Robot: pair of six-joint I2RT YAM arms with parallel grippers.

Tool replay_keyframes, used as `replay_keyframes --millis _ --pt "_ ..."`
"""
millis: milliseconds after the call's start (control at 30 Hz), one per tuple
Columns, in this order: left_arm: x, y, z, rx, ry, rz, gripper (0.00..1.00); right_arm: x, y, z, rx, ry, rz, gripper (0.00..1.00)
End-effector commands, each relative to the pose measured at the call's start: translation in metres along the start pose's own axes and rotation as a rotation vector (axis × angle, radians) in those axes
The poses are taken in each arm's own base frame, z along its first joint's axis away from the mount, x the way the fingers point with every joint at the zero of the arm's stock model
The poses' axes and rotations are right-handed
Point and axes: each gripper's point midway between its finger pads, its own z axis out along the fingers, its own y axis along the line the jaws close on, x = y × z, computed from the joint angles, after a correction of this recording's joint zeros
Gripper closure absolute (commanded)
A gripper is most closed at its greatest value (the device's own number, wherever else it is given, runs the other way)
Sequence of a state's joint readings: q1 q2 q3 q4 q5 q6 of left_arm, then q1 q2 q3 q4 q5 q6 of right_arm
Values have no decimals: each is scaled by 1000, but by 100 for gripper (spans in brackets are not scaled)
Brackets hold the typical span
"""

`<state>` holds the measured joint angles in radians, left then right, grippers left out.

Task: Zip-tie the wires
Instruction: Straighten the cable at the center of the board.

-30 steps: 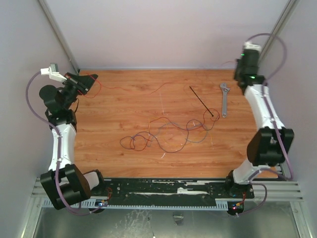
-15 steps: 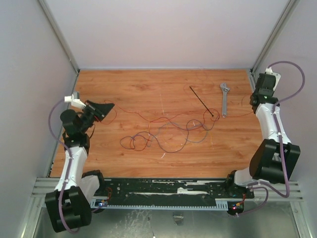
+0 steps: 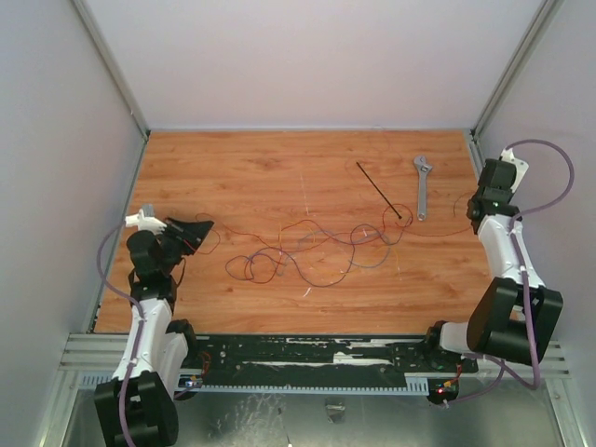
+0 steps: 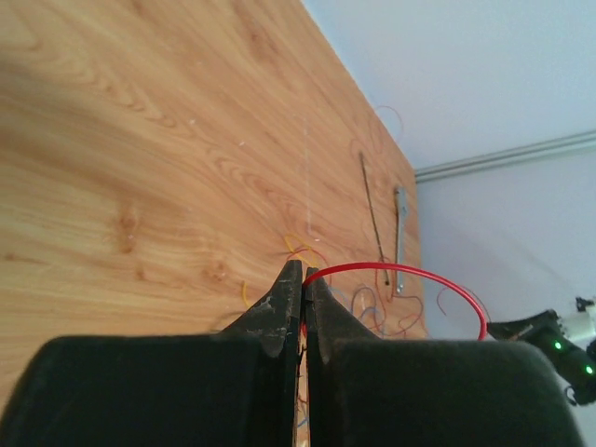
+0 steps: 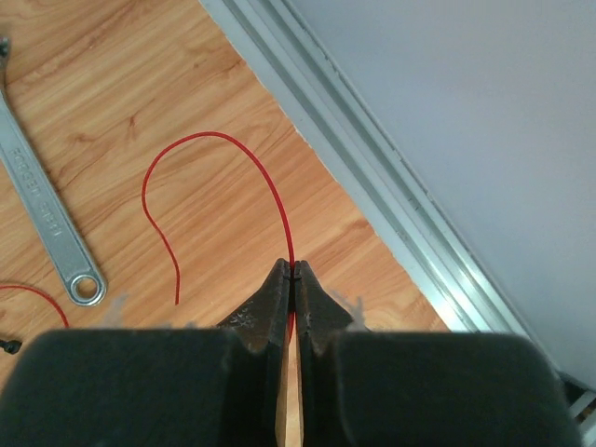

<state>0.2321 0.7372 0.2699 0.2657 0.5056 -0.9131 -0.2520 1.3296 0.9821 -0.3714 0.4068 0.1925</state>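
Your left claw point(image 4: 303, 270) is pinched tight near the left edge of the counter point(image 3: 261, 168), and a red strand of the wires point(image 3: 317, 247) arcs out from between its tips; your right claw point(image 5: 292, 265) is just as tight at the right edge, nipping another red strand that curls away in a hook; neither has anything else in hand. The rest of the wires lie in a loose tangle across the middle; the zip tie point(image 3: 382, 193) lies untouched on a diagonal beyond them, its near end at a wire loop just beside the wrench point(image 3: 423, 186).

Here's the danger as I read it; those strands are very thin and look slick, and you hold each by the very tips, so a sideways tug could slide one free; pull the arms apart and the loops may cinch into a knot rather than a neat bundle; a tightening loop could also catch the tie's end and flick it off line, or drag it against the wrench. With both claws occupied, nothing is free to fetch the tie; let go and a springy strand may sprawl.

Now the feel of things; the wires are fine, round and limp, red and dark red with some purplish grey; the tie is a narrow, straight black plastic strip, stiff-looking; the wrench is flat silver metal with a ring at the handle end; the counter is smooth wood-grain board, likely offering little grip.
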Motion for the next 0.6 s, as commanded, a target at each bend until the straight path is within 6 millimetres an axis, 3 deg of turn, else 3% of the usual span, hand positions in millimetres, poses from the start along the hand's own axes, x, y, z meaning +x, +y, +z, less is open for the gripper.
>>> replay_keyframes --millis 0,200,233,400,567 --pt "5 21 0 -61 -34 -11 100 -1 7 1 -61 -43 101 100" --pt "31 58 -8 -147 -11 -75 100 25 28 8 -156 -6 165 99" --pt "37 63 -9 -155 -7 -89 98 28 30 8 -167 -6 180 95" --pt "47 73 -12 -169 2 -114 79 31 37 7 -207 -14 220 72" --pt "48 73 -13 -175 8 -125 41 16 37 -2 -220 -41 218 51"
